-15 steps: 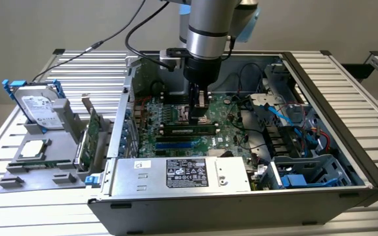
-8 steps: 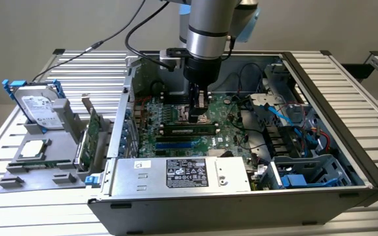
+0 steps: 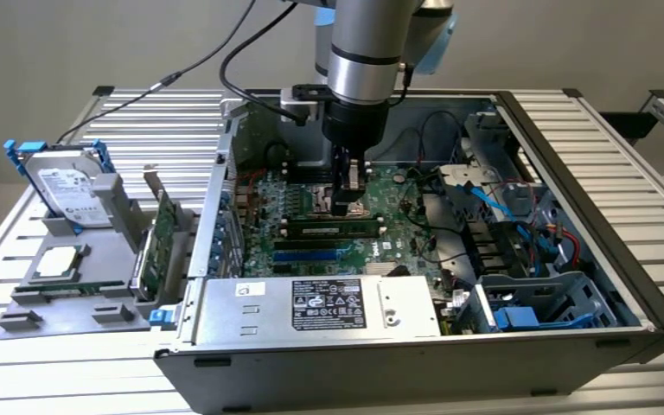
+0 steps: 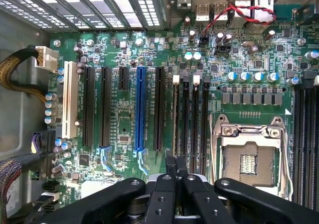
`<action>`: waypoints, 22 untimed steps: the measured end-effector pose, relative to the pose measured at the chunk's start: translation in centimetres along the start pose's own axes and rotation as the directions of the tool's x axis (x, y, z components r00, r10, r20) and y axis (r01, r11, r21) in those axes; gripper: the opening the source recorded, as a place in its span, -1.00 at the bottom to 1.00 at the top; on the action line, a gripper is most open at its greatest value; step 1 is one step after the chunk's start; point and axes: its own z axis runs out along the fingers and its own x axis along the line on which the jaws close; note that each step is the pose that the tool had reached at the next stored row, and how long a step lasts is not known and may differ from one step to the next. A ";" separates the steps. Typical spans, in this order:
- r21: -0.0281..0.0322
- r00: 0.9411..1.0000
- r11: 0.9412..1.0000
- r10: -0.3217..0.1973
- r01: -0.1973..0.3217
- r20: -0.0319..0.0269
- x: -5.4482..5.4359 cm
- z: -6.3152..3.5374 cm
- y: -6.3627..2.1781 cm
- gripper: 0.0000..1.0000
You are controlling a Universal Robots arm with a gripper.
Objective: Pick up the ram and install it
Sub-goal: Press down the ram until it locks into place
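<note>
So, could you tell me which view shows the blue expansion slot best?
The wrist view: the blue expansion slot lies there full length and unobstructed. The exterior view gives it as a thin blue strip near the power supply.

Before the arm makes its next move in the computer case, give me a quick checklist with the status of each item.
1. Gripper shut: ok.
2. Nothing visible between its fingertips: ok.
3. Ram lies along a slot on the motherboard, just beside the gripper: ok.
4. Ram fully seated, latches closed: cannot tell.
5. Memory slots ahead of the fingertips are empty: no, the ram lies along one of them.
6. Red and black wire well away from the gripper: ok.
</note>
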 end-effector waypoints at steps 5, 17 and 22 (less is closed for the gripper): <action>0.000 1.000 1.000 0.000 0.000 0.001 0.0 0.40 -0.03 -0.79; 0.000 1.000 1.000 0.000 0.000 0.000 -0.3 2.33 -0.19 -0.79; -0.003 1.000 1.000 0.000 0.000 0.001 -0.1 1.34 -0.11 -0.79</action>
